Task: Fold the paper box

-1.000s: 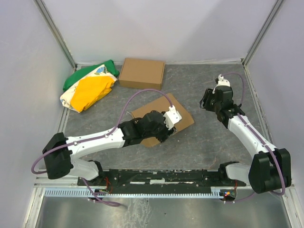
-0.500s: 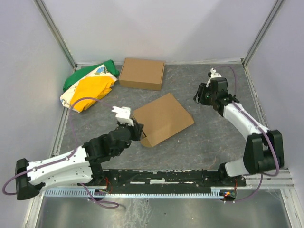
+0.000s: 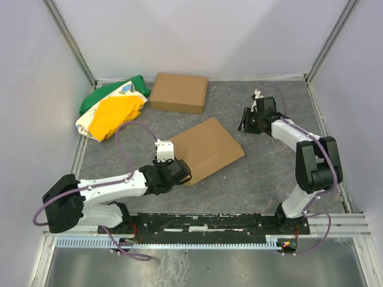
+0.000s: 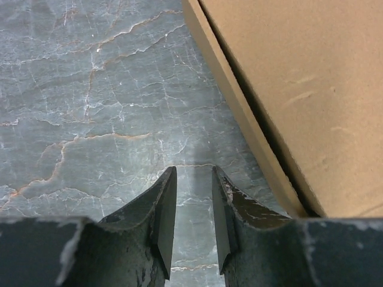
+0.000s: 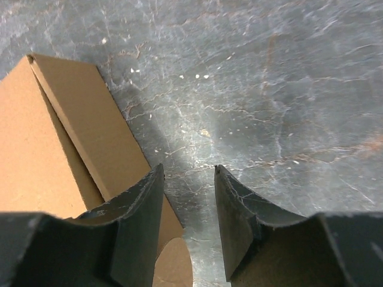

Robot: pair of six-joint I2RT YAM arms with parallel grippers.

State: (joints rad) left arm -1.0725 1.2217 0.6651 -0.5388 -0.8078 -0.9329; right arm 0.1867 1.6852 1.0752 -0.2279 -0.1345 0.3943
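The paper box (image 3: 206, 149) stands folded up, its lid over it but not fully closed, at the middle of the table, turned at an angle. My left gripper (image 3: 184, 174) sits low at its near left corner, just off the edge. In the left wrist view the jaws (image 4: 192, 173) stand slightly apart over bare table, with the box's side wall (image 4: 239, 101) to their right. My right gripper (image 3: 243, 122) hovers to the right of the box's far corner, apart from it. In the right wrist view it (image 5: 187, 170) is open and empty, with the box (image 5: 66, 137) and a rounded tab (image 5: 170, 266) to its left.
A second, ready-made brown box (image 3: 178, 92) stands at the back, left of centre. A green, yellow and white bag (image 3: 111, 110) lies at the back left. Walls enclose the grey stone-patterned table (image 3: 263, 173) on three sides.
My left arm drew back off the box toward the near left, then came in again to its near left corner. My right gripper moved left and toward the back.
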